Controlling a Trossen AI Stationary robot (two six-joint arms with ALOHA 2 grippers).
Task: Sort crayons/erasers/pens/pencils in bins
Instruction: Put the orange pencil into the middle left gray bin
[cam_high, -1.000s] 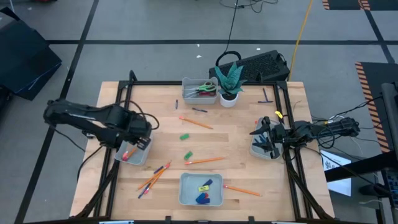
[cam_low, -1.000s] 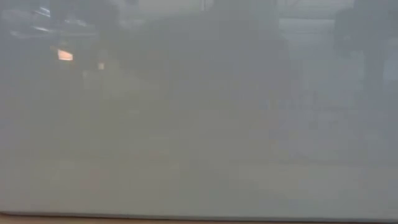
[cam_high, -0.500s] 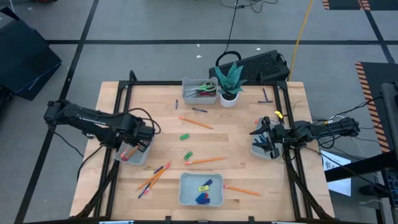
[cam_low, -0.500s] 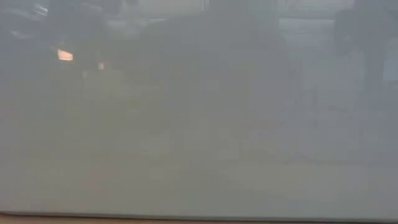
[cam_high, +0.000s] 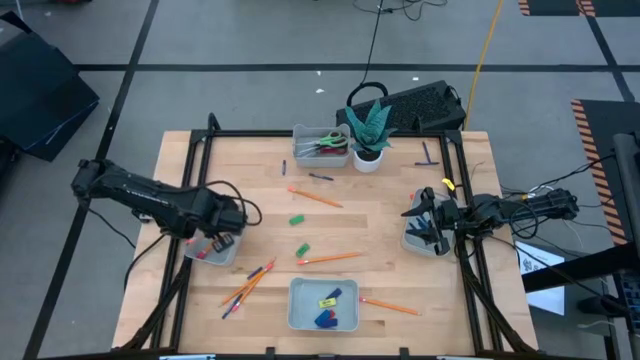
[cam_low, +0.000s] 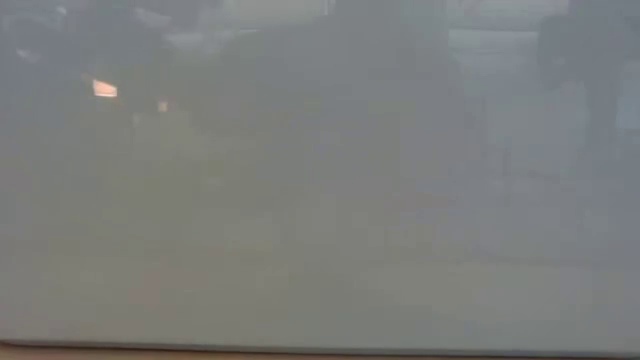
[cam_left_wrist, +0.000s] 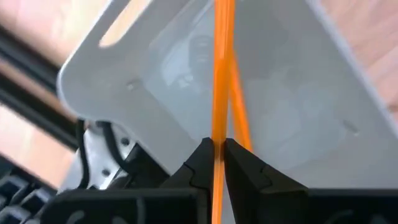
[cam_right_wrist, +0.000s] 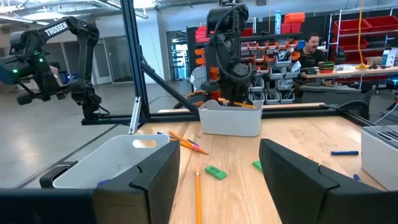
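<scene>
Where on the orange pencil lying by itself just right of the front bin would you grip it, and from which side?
Grip the pencil near mid-length, coming straight down from above, fingers closing across its thin shaft. It lies flat on the bare table, clear of the front bin, so there is probably room either side.

Even overhead light; low view fogged grey; left wrist close-up blurred
</scene>
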